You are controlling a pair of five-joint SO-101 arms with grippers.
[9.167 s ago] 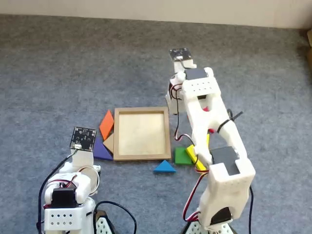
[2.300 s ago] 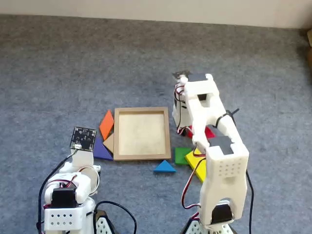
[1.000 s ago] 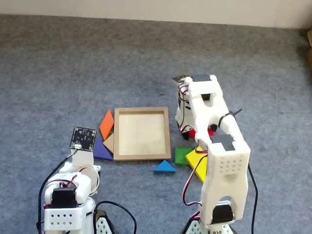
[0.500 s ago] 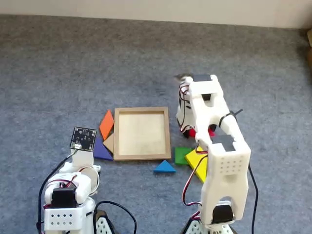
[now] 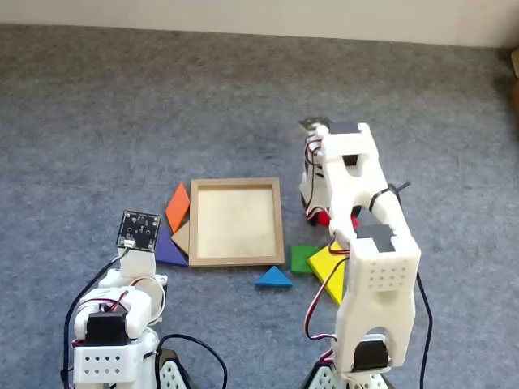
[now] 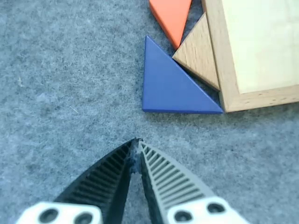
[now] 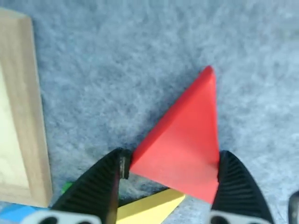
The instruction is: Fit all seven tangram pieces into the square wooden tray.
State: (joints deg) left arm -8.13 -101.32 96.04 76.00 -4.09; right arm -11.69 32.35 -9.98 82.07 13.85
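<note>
Grey carpet [image 5: 105, 105] covering the floor, pale wall [image 5: 243, 12] running along the carpet's far edge, even light falling across the carpet, brown object [image 5: 516, 63] peeking in at the carpet's right edge.

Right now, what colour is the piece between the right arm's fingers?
A red triangle; the right wrist view shows it best.

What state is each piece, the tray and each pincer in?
wooden tray: empty
red triangle: gripped
right pincer: shut on red triangle
left pincer: shut, empty
large blue triangle: loose, outside tray
orange piece: loose, outside
tan triangle: loose, outside
green square: loose, outside
yellow piece: loose, outside
small blue triangle: loose, outside
</note>
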